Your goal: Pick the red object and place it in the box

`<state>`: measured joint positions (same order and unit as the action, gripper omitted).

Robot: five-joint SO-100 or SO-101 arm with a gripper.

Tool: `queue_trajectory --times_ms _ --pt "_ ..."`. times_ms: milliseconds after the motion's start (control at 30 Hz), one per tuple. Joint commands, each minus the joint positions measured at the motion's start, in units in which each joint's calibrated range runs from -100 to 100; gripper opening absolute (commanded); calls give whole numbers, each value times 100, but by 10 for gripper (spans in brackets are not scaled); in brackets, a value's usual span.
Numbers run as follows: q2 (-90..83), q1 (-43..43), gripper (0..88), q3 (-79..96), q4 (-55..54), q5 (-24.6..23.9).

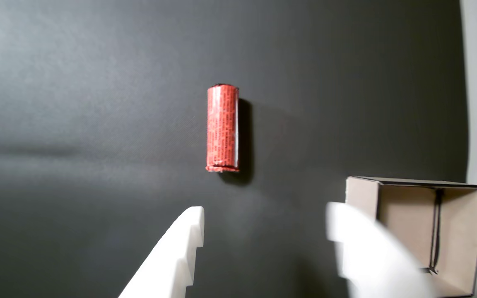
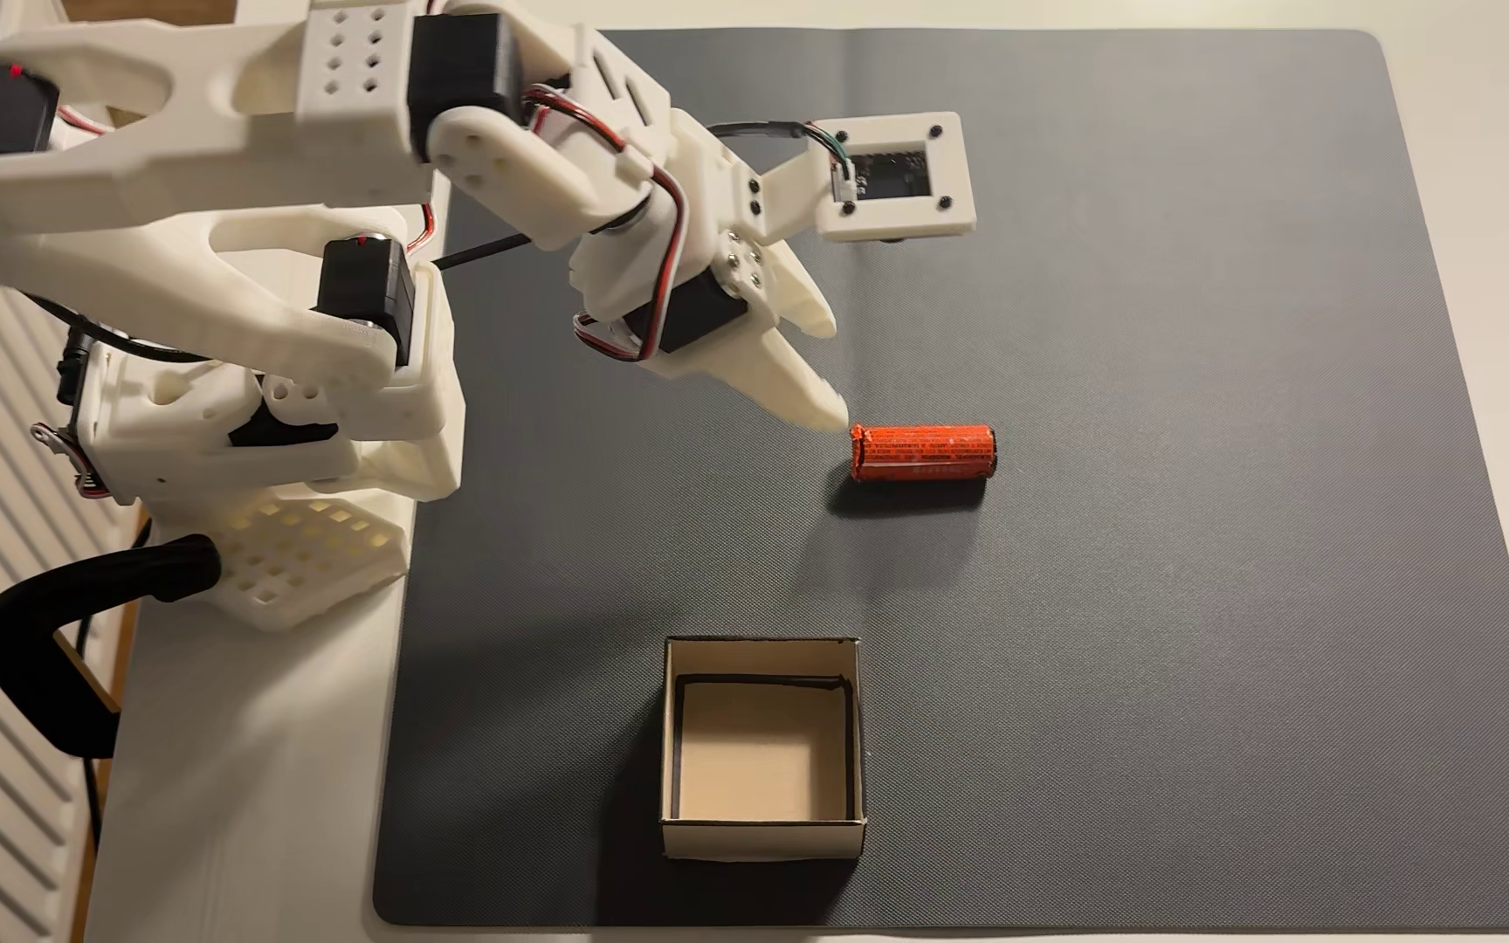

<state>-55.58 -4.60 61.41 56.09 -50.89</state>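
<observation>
Approaching with the white printed two-finger tool (image 1: 263, 231) spread open and empty, short of the small orange-red cylinder in its crinkled printed wrapper (image 1: 222, 128), lying flat on the dark grey mat (image 1: 77, 103). Best advanced and lowered to straddle its long sides, then closed on the middle. Beyond, waiting empty and well apart on the mat: the open cream cardboard box (image 2: 762, 839).

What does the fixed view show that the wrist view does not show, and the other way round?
Fixed view alone: the arm's base, the clamp, the wrist camera mount, and the box's floor with nothing on it. Wrist view alone: the notched inner edges of both fingertips of the open gripper. Both: the red object lying on the dark mat, apart from the box and ungrasped.
</observation>
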Motion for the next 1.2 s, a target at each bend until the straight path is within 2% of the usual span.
queue_trajectory --times_ms 0,200,533,1000,1067,1167 --pt "422 -7 338 -122 -609 -17" --pt "1077 -45 347 612 -2138 -334" --pt "2438 -223 347 785 -3589 -480" --pt "3883 -460 345 612 -4726 -642" --pt "3985 -445 324 621 -4796 -642" --pt "4045 -401 243 640 -4778 -616"
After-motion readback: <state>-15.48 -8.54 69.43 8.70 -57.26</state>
